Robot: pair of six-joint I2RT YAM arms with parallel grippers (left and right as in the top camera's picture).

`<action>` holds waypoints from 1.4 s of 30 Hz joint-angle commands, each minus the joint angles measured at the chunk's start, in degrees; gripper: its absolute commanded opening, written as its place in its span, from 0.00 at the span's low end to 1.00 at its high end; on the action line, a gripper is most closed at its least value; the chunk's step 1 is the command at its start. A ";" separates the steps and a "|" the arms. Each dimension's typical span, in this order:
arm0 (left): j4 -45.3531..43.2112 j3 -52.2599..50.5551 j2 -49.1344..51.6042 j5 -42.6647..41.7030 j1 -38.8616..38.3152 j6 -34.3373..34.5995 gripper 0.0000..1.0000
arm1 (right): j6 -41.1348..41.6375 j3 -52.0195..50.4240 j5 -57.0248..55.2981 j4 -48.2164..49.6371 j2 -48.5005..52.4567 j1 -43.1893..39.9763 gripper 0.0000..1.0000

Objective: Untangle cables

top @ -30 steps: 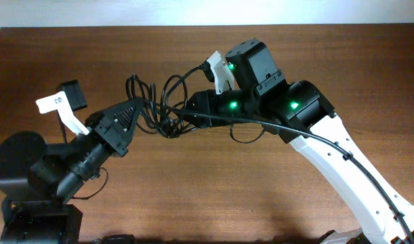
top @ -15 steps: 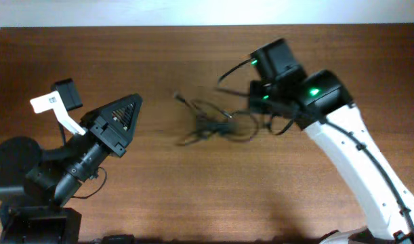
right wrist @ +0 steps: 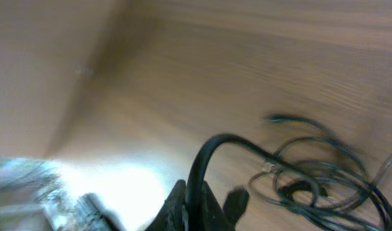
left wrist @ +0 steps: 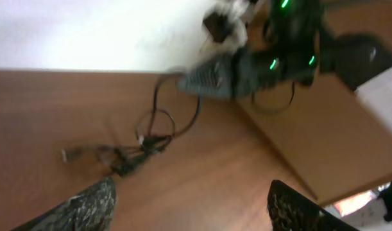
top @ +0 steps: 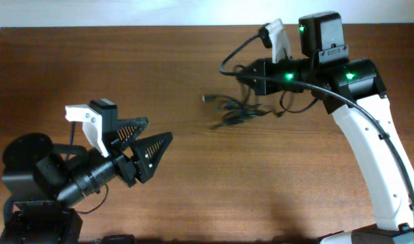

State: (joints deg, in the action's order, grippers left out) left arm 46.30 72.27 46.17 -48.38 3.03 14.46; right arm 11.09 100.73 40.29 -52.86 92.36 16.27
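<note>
**Desk:** A wooden table (top: 193,196), 2 robot arms, 1 tangle. How do things stand?

**Photographer:** The right gripper (top: 242,70) is pinched closed on 1 black strand (right wrist: 197,160), which it holds raised above the wood at the far side. The rest of the cables (top: 235,114) hang in a loose clump in the air just below it, joined to that strand. The left gripper (top: 157,129) has its fingers spread wide and holds nothing, well apart from the clump.

**Desk:** What is the biggest risk?

**Photographer:** The whole clump could ride along. Nothing pins it down, so a pull on the strand would likely drag every loop together instead of drawing 1 cable free.

**Desk:** And after that?

**Photographer:** The knot could cinch. The loops overlap in the middle of the clump, and a straight tug may tighten them rather than open them.

**Desk:** Any smaller worries?

**Photographer:** There are 2. The strand is thin and could slide out of the closed fingers under load. The little plug (top: 208,99) pokes out at the left end of the clump and could catch in a loop on its way through.
</note>
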 commanded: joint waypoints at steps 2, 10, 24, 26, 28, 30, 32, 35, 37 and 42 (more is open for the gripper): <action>7.43 0.52 0.22 7.93 0.13 -4.98 0.92 | 2.01 0.55 25.09 9.22 -1.84 0.22 0.04; 9.05 -7.34 1.25 7.69 0.13 -11.28 0.99 | 18.62 0.55 25.75 27.61 -5.40 2.97 0.04; 9.01 -11.39 9.05 7.76 -10.73 8.48 0.95 | 19.47 0.55 24.02 40.26 -5.38 8.26 0.04; 6.32 -11.39 10.91 7.76 -13.16 8.50 0.85 | 19.45 0.55 23.98 40.41 -5.38 9.79 0.04; 4.70 -11.39 12.76 7.78 -14.75 8.70 0.73 | 19.45 0.55 24.02 41.18 -5.38 11.67 0.04; 4.04 -11.39 15.28 7.98 -15.98 8.68 0.73 | 19.47 0.55 24.04 42.49 -5.38 13.60 0.04; 4.04 -11.39 16.96 9.05 -16.00 8.68 0.80 | 19.47 0.55 24.26 42.88 -5.38 14.08 0.04; 3.63 -11.39 17.55 12.52 -16.00 8.66 0.81 | 19.47 0.55 25.83 42.82 -5.38 14.10 0.04; 3.17 -11.39 17.57 14.86 -16.00 8.68 0.77 | 21.49 0.55 26.21 42.86 -5.44 14.10 0.04; 1.49 -11.39 17.57 17.84 -16.00 8.68 0.66 | 22.45 0.55 28.50 42.86 -5.44 14.10 0.04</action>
State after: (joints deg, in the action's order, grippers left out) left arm 49.15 61.06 63.81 -32.62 -12.80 23.42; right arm 33.08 100.38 66.70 -10.66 88.31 30.11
